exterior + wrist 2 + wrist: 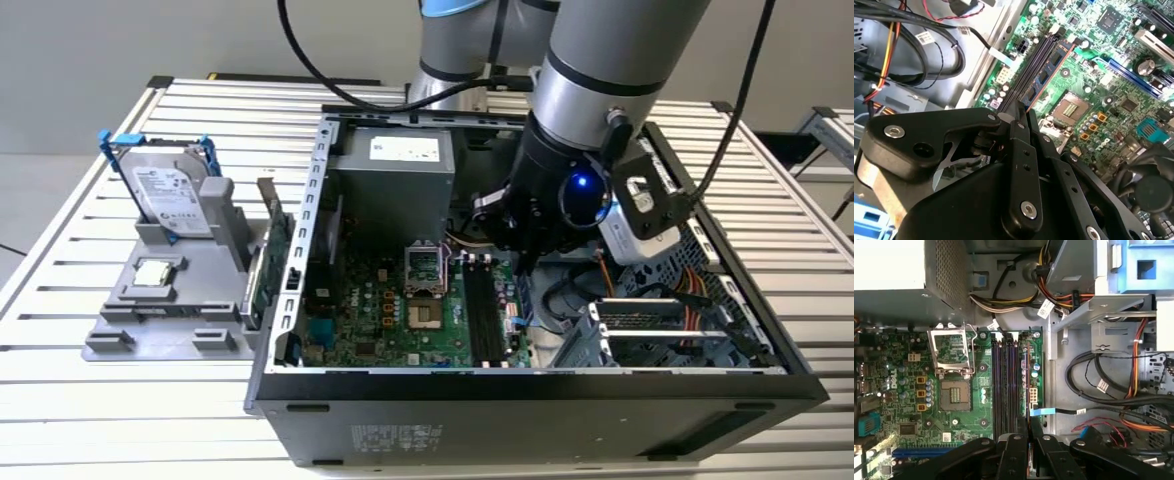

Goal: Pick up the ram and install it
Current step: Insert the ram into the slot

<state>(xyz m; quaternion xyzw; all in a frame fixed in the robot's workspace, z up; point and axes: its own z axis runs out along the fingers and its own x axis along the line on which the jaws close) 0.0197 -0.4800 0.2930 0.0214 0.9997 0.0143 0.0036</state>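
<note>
Closest to me is the open computer case, lying on its side on the slatted counter. The arm has the hand down inside it, over the memory slots on the green motherboard.

In the second wrist view the hand has its two black fingers drawn close together, clamped on the ram, which runs away from the fingertips as a thin stick with a row of dark chips on its face. It stands on edge along the slots, held above the board, not yet down in any slot. In the first wrist view the hand is at the near end of the slots, with the ram seen edge-on as a thin line to the right of them.

So the pick-up looks done and the stick is still held above the slots. It is not seated yet; the hand grips it, so the install doesn't look finished.

Further off, beside the case on the exterior view's left, the grey parts holder has a hard drive in a blue frame standing upright.
</note>
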